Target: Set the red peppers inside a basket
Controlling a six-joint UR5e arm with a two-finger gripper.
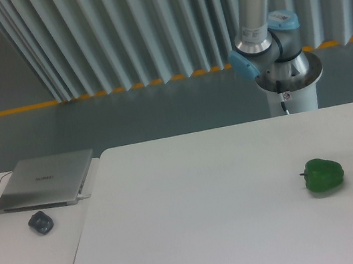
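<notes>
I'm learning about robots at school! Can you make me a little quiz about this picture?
1. True or false: the green pepper sits on the white table.
2. Which thing lies closed on the left-hand side table? A) a laptop B) a banana C) a teapot
3. Fill in: the small dark thing just in front of the laptop looks like a computer ____.

Key: 1 true; 2 A; 3 mouse.

Extra note: no red pepper or basket shows here, and the arm's end effector is out of the picture.
</notes>
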